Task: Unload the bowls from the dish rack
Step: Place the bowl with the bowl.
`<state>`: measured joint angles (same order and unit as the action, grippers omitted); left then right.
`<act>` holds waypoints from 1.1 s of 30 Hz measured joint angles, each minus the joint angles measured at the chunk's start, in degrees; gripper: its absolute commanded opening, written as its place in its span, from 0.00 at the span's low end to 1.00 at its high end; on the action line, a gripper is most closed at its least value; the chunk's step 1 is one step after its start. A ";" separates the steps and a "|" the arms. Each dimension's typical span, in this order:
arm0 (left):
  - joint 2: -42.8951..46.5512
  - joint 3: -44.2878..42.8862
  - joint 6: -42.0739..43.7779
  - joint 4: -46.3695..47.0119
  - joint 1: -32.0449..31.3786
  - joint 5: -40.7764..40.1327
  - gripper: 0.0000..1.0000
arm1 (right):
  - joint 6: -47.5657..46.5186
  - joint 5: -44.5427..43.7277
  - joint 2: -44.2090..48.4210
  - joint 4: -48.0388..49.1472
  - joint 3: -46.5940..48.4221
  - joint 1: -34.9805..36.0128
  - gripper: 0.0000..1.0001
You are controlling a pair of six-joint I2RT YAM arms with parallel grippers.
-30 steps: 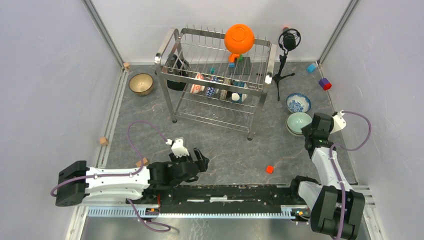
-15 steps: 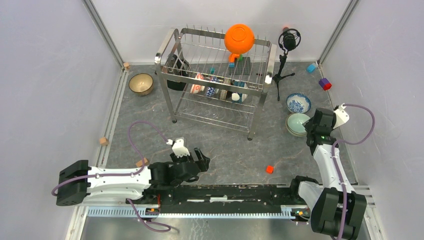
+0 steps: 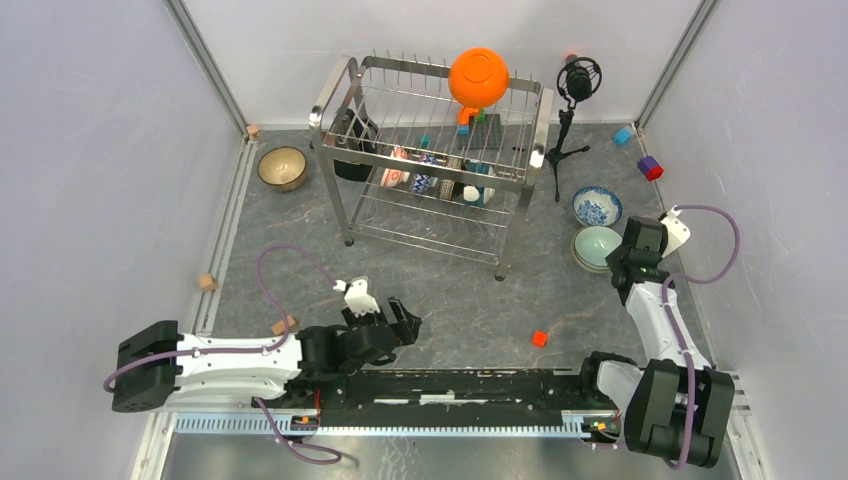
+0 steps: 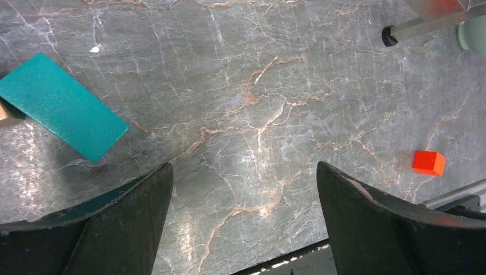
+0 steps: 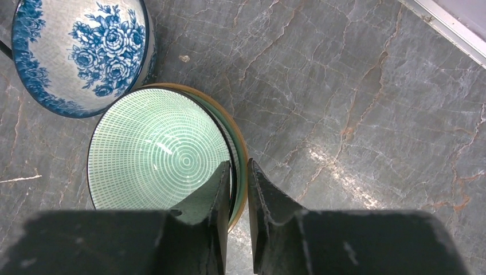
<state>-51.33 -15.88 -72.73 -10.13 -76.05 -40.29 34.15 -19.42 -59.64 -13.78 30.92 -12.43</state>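
Pale green bowl (image 5: 155,149) — fine grid, dark rim — tight in right claw (image 5: 238,166); left claw (image 4: 243,166) wide open.

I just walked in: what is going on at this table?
Two robot arms are here to unload bowls from a dish rack. The right end effector pinches the rim of a pale green bowl that sits beside a blue-and-white bowl on the table. The left end effector hangs open and empty, low over the table. The rack holds an orange bowl on top and more below.
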 measured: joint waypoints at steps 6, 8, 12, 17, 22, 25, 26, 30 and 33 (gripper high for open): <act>-0.87 0.00 0.00 0.87 0.00 0.42 1.00 | -0.09 0.70 0.00 0.59 0.00 0.00 0.15; -1.29 0.00 0.00 1.01 0.00 0.46 1.00 | -0.13 0.81 0.00 0.81 -0.04 0.00 0.15; -1.75 0.04 0.00 1.25 0.00 0.52 1.00 | -0.17 1.07 0.00 1.31 -0.52 -0.07 0.15; -2.75 0.11 0.00 2.03 0.00 0.92 1.00 | -0.20 1.38 -0.07 2.78 -1.33 -0.07 0.17; -4.09 0.11 0.00 2.86 0.00 1.46 1.00 | -0.20 1.60 -0.07 3.67 -1.60 -0.13 0.29; -4.28 0.11 0.00 3.04 0.00 1.51 1.00 | -0.13 1.90 -0.07 3.98 -1.60 -0.17 0.40; -4.28 0.11 0.00 3.06 0.00 1.51 1.00 | -0.11 1.92 -0.07 3.93 -1.60 -0.17 0.44; -4.28 0.11 0.00 3.04 0.00 1.57 1.00 | -0.13 1.99 0.02 2.89 -1.57 -0.22 0.55; -4.20 0.11 0.00 2.97 0.00 1.64 1.00 | -0.11 1.62 0.50 0.22 -0.66 -0.22 0.63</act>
<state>-55.53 -15.77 -72.73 -7.16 -76.05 -38.65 34.04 -17.80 -59.13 -13.56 30.26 -12.64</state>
